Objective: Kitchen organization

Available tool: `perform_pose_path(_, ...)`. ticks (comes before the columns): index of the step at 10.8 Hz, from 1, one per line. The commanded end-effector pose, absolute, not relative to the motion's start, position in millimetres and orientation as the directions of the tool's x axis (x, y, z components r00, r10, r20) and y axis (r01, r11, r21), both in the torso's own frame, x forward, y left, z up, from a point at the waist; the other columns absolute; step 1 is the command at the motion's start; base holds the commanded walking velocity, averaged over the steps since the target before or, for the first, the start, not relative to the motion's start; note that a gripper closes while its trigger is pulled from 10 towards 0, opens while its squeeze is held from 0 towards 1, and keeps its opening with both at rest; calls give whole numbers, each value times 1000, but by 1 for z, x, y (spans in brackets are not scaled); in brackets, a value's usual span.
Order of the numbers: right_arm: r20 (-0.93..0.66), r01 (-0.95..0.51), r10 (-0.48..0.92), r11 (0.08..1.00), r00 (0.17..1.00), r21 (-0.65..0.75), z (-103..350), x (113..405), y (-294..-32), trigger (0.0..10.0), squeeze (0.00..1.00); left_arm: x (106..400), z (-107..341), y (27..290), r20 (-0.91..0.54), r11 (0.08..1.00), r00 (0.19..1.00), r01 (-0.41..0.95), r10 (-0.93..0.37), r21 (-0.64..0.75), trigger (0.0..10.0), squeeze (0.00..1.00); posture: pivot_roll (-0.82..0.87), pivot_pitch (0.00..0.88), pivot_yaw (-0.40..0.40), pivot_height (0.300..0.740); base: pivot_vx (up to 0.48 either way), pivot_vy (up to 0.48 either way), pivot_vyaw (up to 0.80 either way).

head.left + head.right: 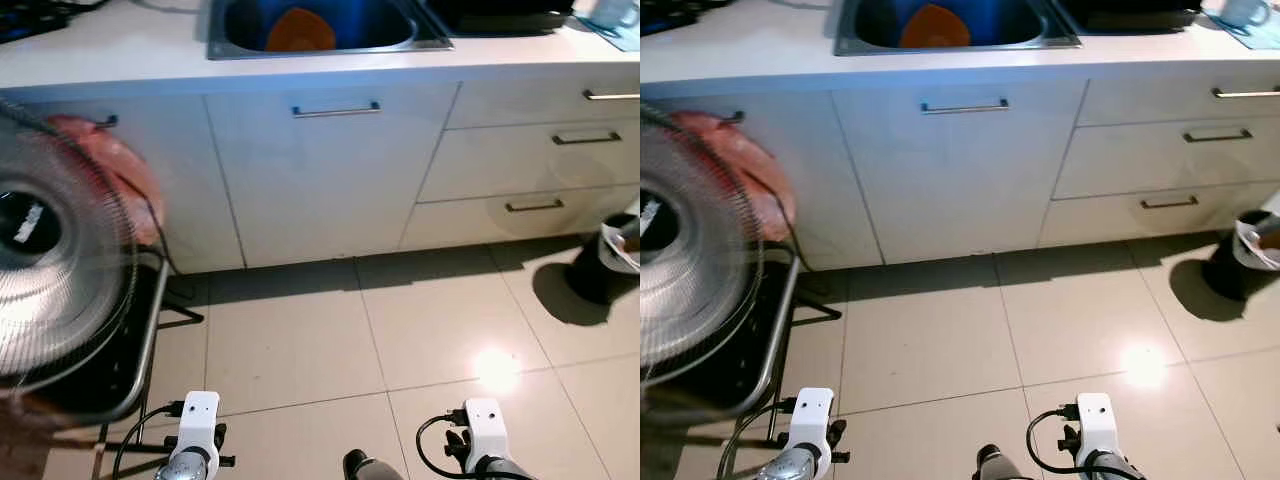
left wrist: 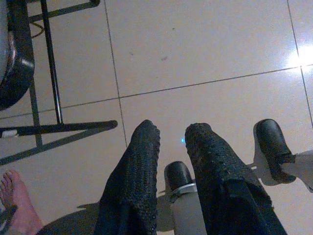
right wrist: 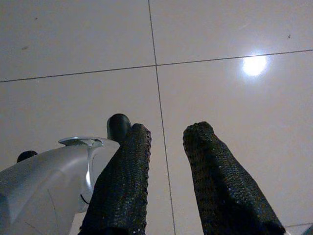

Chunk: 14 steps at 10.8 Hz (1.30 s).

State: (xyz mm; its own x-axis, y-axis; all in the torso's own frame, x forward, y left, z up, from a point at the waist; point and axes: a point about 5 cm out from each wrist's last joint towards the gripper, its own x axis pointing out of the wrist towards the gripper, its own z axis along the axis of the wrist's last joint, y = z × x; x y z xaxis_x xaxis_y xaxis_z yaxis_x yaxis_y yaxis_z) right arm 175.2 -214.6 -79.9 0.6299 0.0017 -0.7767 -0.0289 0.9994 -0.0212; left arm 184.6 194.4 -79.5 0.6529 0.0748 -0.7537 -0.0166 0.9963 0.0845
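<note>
A steel sink (image 1: 325, 45) is set into the pale worktop (image 1: 120, 45) and serves as the anchor here: inside it lies a blue basin (image 1: 370, 18) with an orange item (image 1: 300, 30) in it. Directly beneath the sink is a white cupboard door (image 1: 330, 180) with a bar handle (image 1: 335, 109), and to the right of that door run three drawers (image 1: 530, 150) with handles of their own. Below and well to the left of the sink stands a wire-caged fan (image 1: 50, 270) on a black metal frame (image 1: 140, 350), with a pinkish cloth (image 1: 115, 165) hanging on the cupboard behind it. Far to the right of the sink, down on the tiled floor (image 1: 400, 330), sits a dark bin (image 1: 610, 265) with a white liner. Both arms hang low over the floor in front of the sink cupboard. The left gripper (image 2: 171, 134) has its fingers (image 2: 139, 166) spread apart and holding nothing, with a person's bare foot (image 2: 14, 200) on the tiles near the frame. The right gripper (image 3: 166, 132) likewise has its fingers (image 3: 210, 166) parted and empty above the tiles.
</note>
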Motion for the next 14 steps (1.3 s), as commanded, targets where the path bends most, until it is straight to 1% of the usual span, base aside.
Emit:
perform_pose_path(1, -795, -20, 1, 1000, 606, -14, -83, 168, -217, 10000, 0, 181, -82, 195, -767, 996, 638, -6, 75, 92, 10000, 0, -30, 124, 22, 740, 0, 0, -775)
perform_pose_path(14, -793, 21, -24, 1000, 609, -14, -83, 170, -216, 10000, 0, 182, -81, 199, -765, 995, 638, -8, 85, 103, 10000, 0, -33, 152, 34, 740, 0, 0, -764)
